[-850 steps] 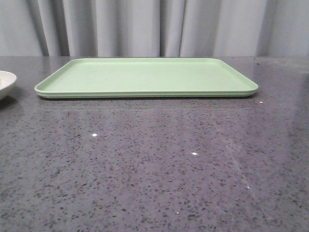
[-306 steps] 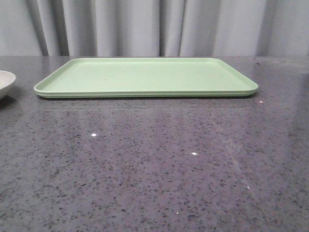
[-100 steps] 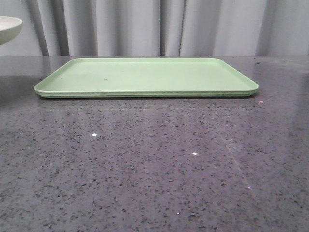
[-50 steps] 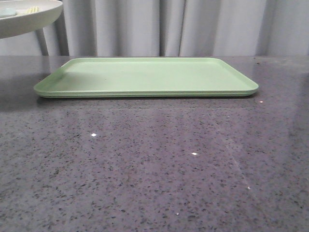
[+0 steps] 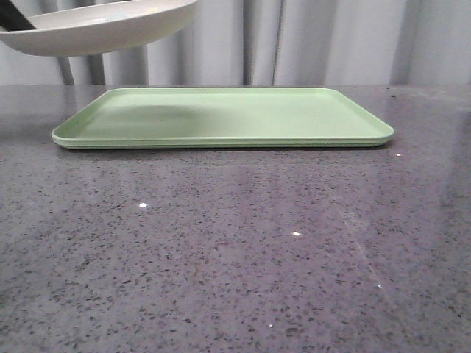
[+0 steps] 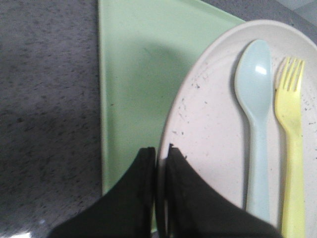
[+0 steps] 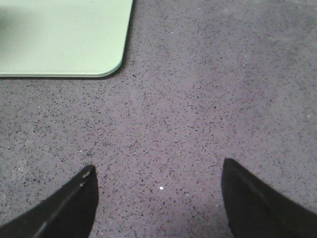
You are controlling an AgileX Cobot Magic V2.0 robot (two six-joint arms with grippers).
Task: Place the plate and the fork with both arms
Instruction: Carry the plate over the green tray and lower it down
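Speckled grey stone tabletop (image 5: 235, 250) nearest; right gripper (image 7: 158, 198) spread wide above it. Flat light-green rectangular tray (image 5: 221, 118) beyond. Left gripper (image 6: 159, 163) pinches cream-white round plate (image 6: 213, 129) rim aloft over tray's left end, carrying yellow plastic fork (image 6: 291, 148) beside pale blue spoon (image 6: 255, 114). Grey curtain (image 5: 331, 40) behind.

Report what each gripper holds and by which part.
Left gripper pinches the plate by its rim. Right gripper is open, holding nothing.

Plate up and swinging in

The plate (image 5: 99, 28) has risen off the table at nine o'clock, now hanging above the tray's (image 5: 221, 118) ten-o'clock corner.
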